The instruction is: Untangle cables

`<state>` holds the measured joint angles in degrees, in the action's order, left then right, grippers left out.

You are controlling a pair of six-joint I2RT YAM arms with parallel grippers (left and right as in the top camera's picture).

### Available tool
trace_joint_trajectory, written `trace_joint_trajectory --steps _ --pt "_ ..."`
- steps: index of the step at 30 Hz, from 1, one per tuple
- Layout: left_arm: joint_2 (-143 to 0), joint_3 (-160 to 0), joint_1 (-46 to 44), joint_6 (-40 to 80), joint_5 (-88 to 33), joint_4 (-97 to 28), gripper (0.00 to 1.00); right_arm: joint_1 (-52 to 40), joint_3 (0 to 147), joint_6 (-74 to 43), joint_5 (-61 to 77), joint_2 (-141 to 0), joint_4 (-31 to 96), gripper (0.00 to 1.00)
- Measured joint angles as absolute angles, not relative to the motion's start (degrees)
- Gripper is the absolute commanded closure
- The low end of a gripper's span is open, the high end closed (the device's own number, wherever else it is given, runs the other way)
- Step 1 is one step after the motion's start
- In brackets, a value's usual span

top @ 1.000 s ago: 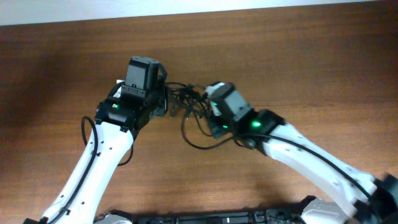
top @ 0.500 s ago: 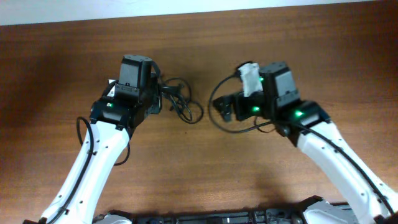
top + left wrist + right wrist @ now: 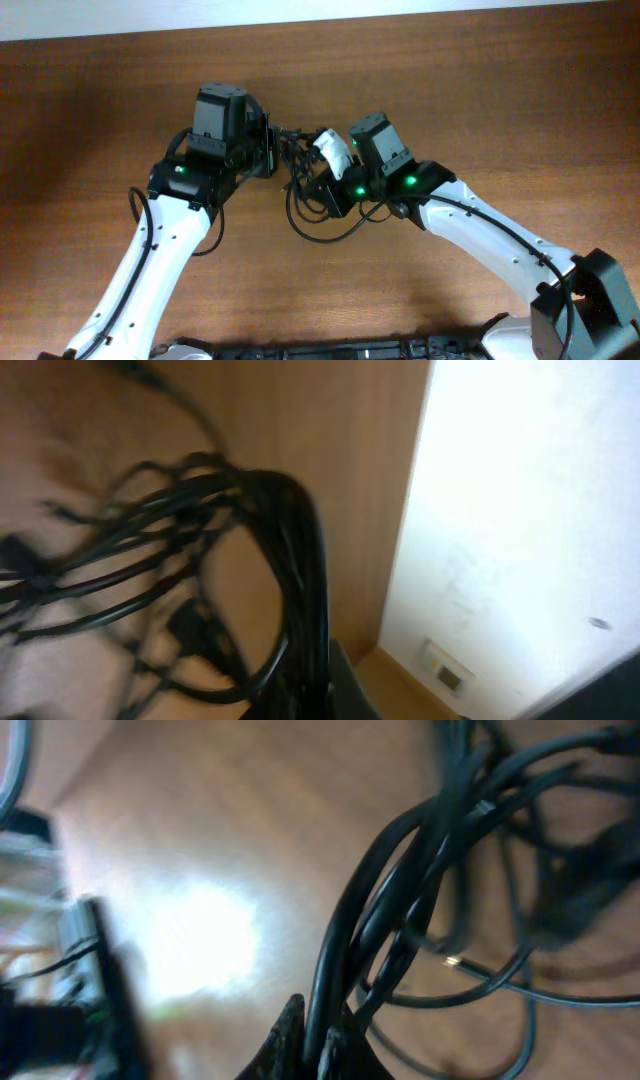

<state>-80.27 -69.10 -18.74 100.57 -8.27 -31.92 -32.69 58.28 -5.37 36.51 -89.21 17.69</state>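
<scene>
Beside left claw point(image 3: 271, 152) again: right claw point(image 3: 318, 188)

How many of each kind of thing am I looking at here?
Robot arms: 2, the left arm and the right arm
Black cable tangle: 1, its cords too knotted to count apart
Wooden table: 1
Total: 4

Wrist views: cables point(image 3: 250, 560) blurred, loops cropped at frame edges. Overhead: fingertips of left end effector point(image 3: 272, 158) and right end effector point(image 3: 322, 192) hidden within the tangle; individual cords and plugs indistinguishable.
</scene>
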Motion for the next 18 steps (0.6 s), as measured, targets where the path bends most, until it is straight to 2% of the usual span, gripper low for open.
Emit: trace_joint_trajectory --steps 6,10,11,12,13,15,18 --pt "-80.27 -69.10 -16.27 100.60 -5.26 -29.82 1.00 -28.97 58.39 3.14 52.75 -89.21 33.76 0.96" --pt "-80.27 -69.10 -12.29 100.79 -7.62 -29.12 1.00 -21.65 58.39 8.16 51.51 -89.21 40.71 0.96" --pt "-80.27 -69.10 -11.81 100.82 -9.17 -28.88 1.00 -19.16 58.39 8.64 50.13 -89.21 41.17 0.88" --pt "-80.27 -69.10 -11.64 100.82 -10.24 -28.80 1.00 -17.61 58.39 8.93 49.28 -89.21 41.32 0.70" --pt "-80.27 -69.10 -11.60 100.79 -11.16 -28.69 1.00 -16.12 58.39 8.99 48.49 -89.21 41.78 0.46" --pt "-80.27 -69.10 -11.07 100.75 -11.16 -27.99 1.00 -12.91 58.37 9.26 47.09 -89.21 42.22 0.21" --pt "-80.27 -69.10 -10.70 100.75 -10.98 -27.99 1.00 -9.26 58.37 9.32 46.61 -89.21 41.82 0.00"
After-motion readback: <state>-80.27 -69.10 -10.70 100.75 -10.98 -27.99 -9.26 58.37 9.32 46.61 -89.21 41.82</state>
